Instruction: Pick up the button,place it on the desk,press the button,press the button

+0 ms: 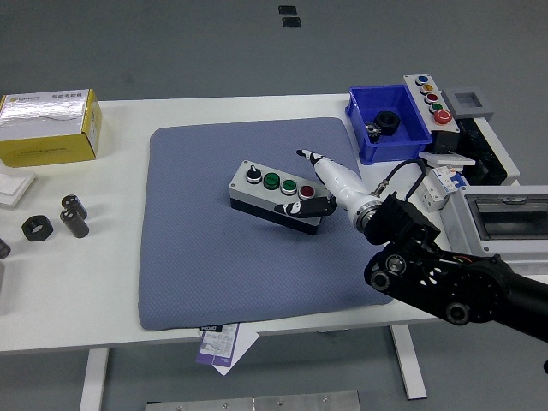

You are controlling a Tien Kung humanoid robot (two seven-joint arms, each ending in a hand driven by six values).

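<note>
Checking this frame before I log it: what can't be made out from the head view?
- Right hand: whether its fingertips grip or only touch the button box; the fingers cover the box's right end.
- Box underside: whether it rests flat on the grey mat; it looks slightly raised at the right.
- Blue bin: contents too small to identify.
- Left hand: out of frame.

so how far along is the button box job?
Placing looks done or nearly: the button box sits on the blue mat, though its right end looks slightly raised. In hand: the right hand is at that right end, thumb by the red button, one finger pointing away past the box. Left: both presses; no finger is on a button yet. Left arm isn't in view.
</note>
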